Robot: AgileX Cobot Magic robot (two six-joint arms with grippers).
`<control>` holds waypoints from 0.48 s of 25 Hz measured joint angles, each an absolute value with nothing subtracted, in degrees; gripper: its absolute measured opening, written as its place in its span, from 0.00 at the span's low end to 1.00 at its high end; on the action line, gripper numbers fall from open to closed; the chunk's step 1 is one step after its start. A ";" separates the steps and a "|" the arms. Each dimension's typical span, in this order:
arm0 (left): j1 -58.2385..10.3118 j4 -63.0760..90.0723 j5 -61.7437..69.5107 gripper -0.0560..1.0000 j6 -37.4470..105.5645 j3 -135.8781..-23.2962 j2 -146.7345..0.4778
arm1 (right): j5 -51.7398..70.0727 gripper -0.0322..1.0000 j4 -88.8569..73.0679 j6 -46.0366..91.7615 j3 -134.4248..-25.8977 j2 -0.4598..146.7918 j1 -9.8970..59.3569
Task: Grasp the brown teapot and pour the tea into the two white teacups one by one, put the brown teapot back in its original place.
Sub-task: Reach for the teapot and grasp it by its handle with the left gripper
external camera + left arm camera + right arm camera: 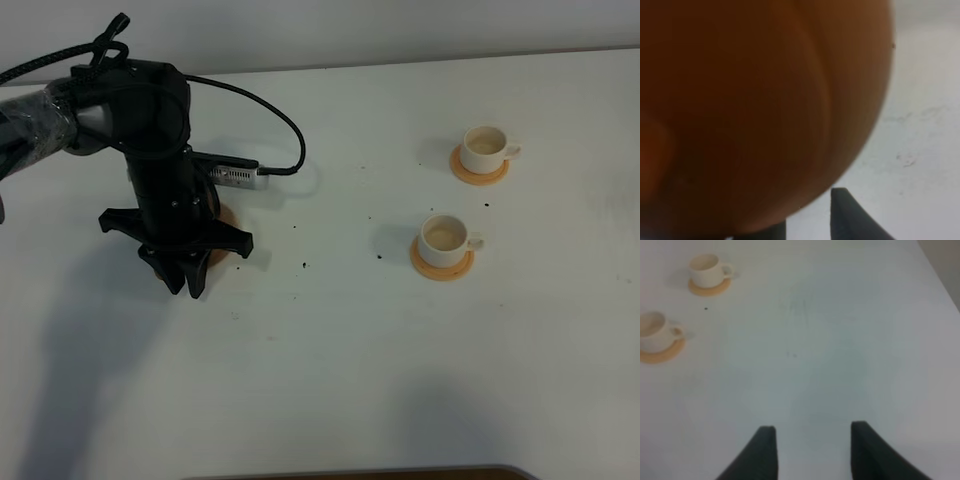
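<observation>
Exterior high — left claw (185, 286) downward, at teapot (765, 100)

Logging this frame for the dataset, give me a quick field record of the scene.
teapot: brown, fills left wrist view
left hand: at teapot, grip unclear
right hand: open, empty, over white table
far teacup: upright on orange coaster
near teacup: upright on second orange coaster

no text, label, brand, number or sign can be read in any view; the small dark marks on the table (340, 380) are specks only.
</observation>
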State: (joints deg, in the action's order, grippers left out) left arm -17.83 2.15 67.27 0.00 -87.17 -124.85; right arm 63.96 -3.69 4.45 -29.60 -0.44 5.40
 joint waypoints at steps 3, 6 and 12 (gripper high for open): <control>-17.82 2.55 67.27 0.30 0.00 -87.17 -124.78 | 63.96 0.40 -3.69 4.45 -29.60 -0.44 5.40; -17.82 4.12 67.27 0.30 0.60 -87.17 -123.78 | 63.96 0.40 -3.69 4.45 -29.60 -0.44 5.40; -17.82 4.63 67.27 0.30 1.52 -87.17 -118.73 | 63.96 0.40 -3.69 4.45 -29.60 -0.44 5.40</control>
State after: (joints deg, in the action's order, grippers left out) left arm -17.82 4.63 67.27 1.52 -87.17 -118.73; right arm 63.96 -3.69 4.45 -29.60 -0.44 5.40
